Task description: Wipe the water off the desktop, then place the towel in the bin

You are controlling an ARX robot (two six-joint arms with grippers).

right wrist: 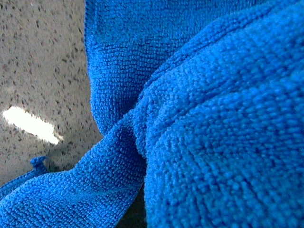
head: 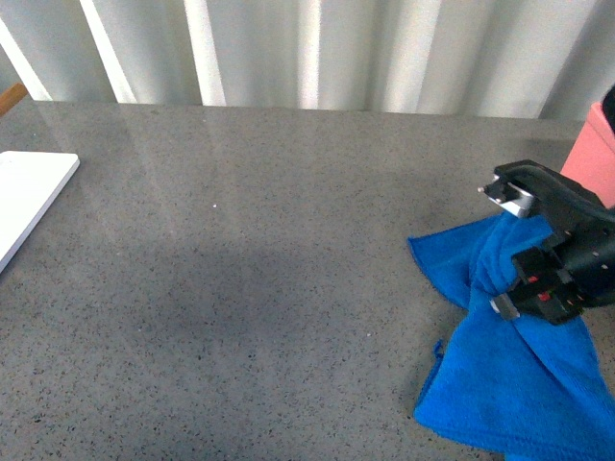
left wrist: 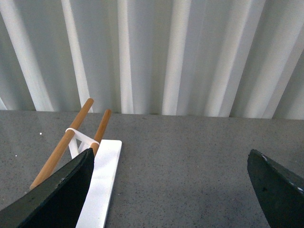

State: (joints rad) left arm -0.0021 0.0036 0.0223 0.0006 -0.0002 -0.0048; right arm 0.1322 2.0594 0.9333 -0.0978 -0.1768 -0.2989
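The bright blue towel (head: 500, 375) lies bunched on the speckled dark-grey desktop (head: 250, 279) at the front right. My right gripper (head: 504, 288) is shut on the towel's pinched middle. Blue fuzzy towel (right wrist: 204, 123) fills the right wrist view and hides the fingers there. A corner of the salmon-pink bin (head: 591, 154) shows at the right edge, just behind the right arm. My left gripper (left wrist: 171, 190) is open above bare desktop (left wrist: 180, 161), with its dark fingers (left wrist: 57, 194) wide apart and nothing between them. No water is visible on the desktop.
A flat white board (head: 24, 197) lies at the desktop's left edge. In the left wrist view the white board (left wrist: 102, 185) carries two wooden sticks (left wrist: 64, 142) on a white stand. Pale corrugated panels (head: 317, 48) rise behind the desktop's far edge.
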